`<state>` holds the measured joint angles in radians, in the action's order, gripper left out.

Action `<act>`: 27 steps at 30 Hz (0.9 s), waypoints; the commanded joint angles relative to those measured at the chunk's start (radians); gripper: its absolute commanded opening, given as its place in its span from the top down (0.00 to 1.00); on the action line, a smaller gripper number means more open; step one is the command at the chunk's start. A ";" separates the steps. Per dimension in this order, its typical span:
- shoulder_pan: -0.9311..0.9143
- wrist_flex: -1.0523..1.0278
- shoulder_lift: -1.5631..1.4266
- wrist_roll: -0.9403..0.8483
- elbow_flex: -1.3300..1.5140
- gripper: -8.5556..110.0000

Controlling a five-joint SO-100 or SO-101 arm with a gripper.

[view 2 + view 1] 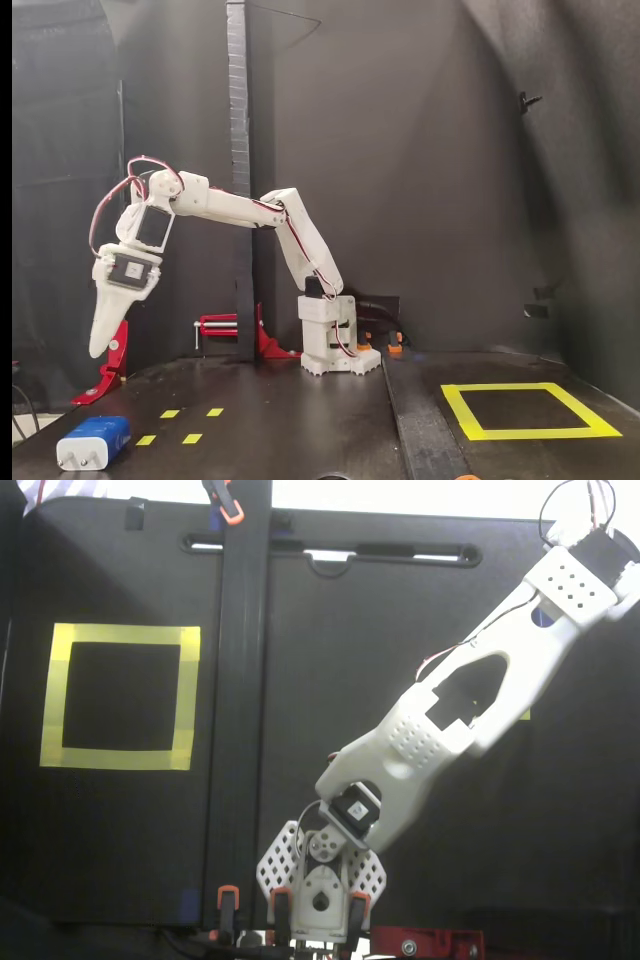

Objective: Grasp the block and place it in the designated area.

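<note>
— At front left of the black floor, side-on fixed view: anything noted?

— Noted the block (93, 443), blue with a pale end face, lying flat on the floor. Touched nothing. Lay just beside four small yellow marks (180, 425), on their left. Could not be found in the top-down fixed view.

— And the designated area?

— Found well apart from the block, at the far right of the floor in the side-on view (525, 434), and at the left in the top-down view (120, 635). Showed only black floor inside the yellow tape.

— State of the gripper (98, 350)?

— Hung fingertips-down above the block, clear of it, with nothing seen between the fingers. Presented edge-on to the camera, fingers overlapping as one pale wedge; cannot tell whether apart or together. Lay partly beyond the top-right edge of the top-down view.

— Arm and surroundings?

— Recorded the white arm (240, 208) reaching leftward from its base (338, 348) in the side-on view, and toward the upper right in the top-down view (450, 715). Logged red and black wiring at the wrist (115, 190). Logged a red clamp (108, 372) just behind the gripper, a black upright post (238, 150) behind the arm, and a raised black strip (240, 710) between base and taped square.
</note>
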<state>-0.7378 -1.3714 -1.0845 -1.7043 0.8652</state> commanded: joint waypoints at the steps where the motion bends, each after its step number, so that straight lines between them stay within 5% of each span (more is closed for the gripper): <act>1: -0.006 0.009 -0.011 -0.133 -0.048 0.93; 12: 0.000 -0.005 -0.009 -0.718 -0.048 0.93; 27: -0.008 -0.035 -0.008 -0.729 -0.046 0.90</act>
<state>-0.7378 -1.4005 -1.0845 -2.4360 0.8652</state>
